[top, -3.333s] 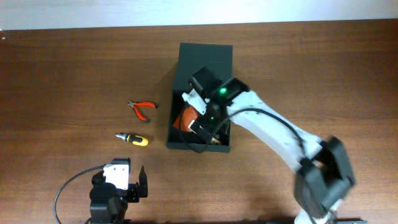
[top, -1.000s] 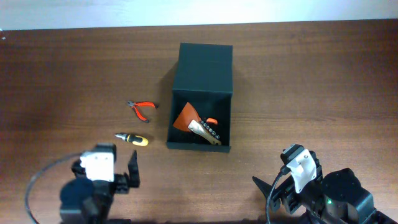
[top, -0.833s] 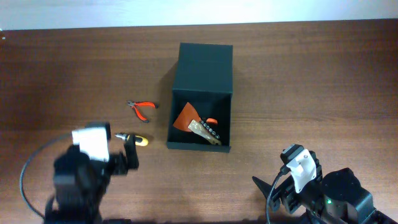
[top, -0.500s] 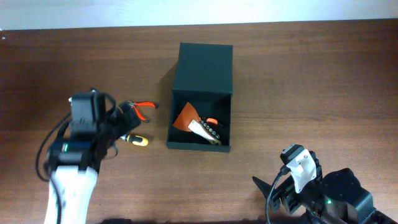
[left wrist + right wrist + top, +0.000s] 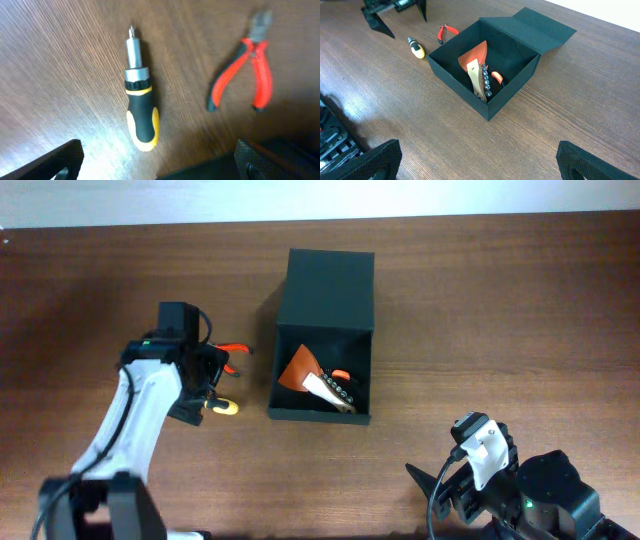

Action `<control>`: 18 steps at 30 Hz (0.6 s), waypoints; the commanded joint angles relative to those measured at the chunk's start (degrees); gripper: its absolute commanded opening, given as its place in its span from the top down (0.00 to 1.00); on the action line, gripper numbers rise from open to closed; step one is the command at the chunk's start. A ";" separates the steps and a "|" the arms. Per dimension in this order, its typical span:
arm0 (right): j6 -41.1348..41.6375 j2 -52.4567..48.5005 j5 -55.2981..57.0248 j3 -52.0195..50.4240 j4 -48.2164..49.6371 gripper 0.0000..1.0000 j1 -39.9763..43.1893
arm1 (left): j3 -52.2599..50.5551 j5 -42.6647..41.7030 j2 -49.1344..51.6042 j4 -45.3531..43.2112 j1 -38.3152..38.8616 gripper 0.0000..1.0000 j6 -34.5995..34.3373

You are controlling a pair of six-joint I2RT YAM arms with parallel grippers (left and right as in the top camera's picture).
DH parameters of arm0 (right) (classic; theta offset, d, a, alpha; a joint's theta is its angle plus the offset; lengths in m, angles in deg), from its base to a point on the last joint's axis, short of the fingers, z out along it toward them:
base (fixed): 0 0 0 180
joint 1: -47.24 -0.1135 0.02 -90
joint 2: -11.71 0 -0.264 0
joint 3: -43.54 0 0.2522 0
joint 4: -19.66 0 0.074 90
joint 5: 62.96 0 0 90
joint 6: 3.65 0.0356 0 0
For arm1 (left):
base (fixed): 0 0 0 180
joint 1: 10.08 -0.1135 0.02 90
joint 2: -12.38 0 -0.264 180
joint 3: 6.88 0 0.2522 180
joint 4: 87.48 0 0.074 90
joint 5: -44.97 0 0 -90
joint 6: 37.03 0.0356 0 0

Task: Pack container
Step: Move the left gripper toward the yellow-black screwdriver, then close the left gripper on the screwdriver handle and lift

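Wooden table (image 5: pixel 500 300); left gripper (image 5: pixel 160 166) spread wide over the yellow-handled screwdriver (image 5: pixel 140 114) beside red pliers (image 5: pixel 251 67); right gripper (image 5: pixel 480 167) also agape, apart from the container (image 5: pixel 515 92).

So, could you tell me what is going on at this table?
The arms are packing hand tools into the open box. An orange tool and what looks like a bit holder already lie inside. The left end effector hovers open over the screwdriver and red pliers, which lie on the table left of the box, neither gripped. The right end effector is open and empty at the near right corner.
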 commanded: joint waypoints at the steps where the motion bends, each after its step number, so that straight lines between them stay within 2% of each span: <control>1: 0.66 0.28 0.92 0.15 0.17 0.01 0.04 | 1.05 -2.69 3.67 -1.33 -0.31 0.01 -3.96; 4: 0.66 0.28 0.92 0.15 0.17 0.01 0.07 | 1.05 -4.20 6.78 -2.99 -0.31 0.00 -3.96; 7: 0.66 0.28 0.92 0.15 0.17 0.01 0.04 | 1.05 -5.86 9.05 -3.82 -0.31 0.09 -3.96; 9: 0.66 0.28 0.92 0.15 0.17 0.01 0.04 | 1.05 -6.71 10.29 -3.80 -0.42 0.11 -3.96; 18: 0.66 0.28 0.92 0.15 0.17 0.01 0.04 | 0.98 -9.07 14.45 -3.80 -0.52 0.11 -3.96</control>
